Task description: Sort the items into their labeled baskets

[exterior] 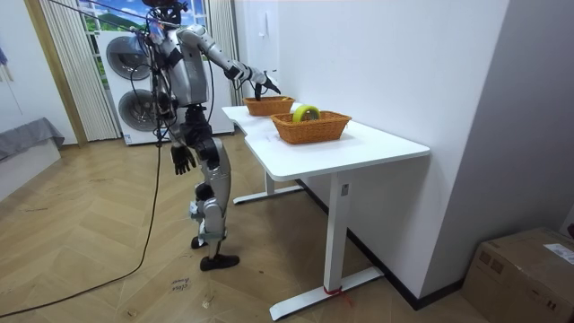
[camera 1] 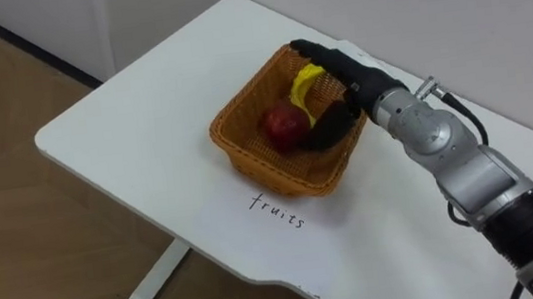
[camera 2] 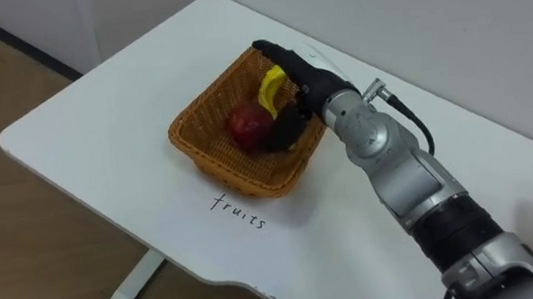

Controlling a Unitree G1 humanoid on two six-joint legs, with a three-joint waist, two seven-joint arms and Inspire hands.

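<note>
A curved yellow banana lies inside the woven orange-brown wicker basket. Its long axis runs from the far rim down toward the basket's middle, and its lower end is just beside a round, glossy red apple. The black right hand hovers over the basket's far corner, fingers stretched straight above the banana and thumb dipping inside, gripping nothing. The basket sits on the smooth white surface, behind a handwritten word. In the room view the left hand hangs loose by the robot's hip, and a second wicker basket stands nearer the camera.
</note>
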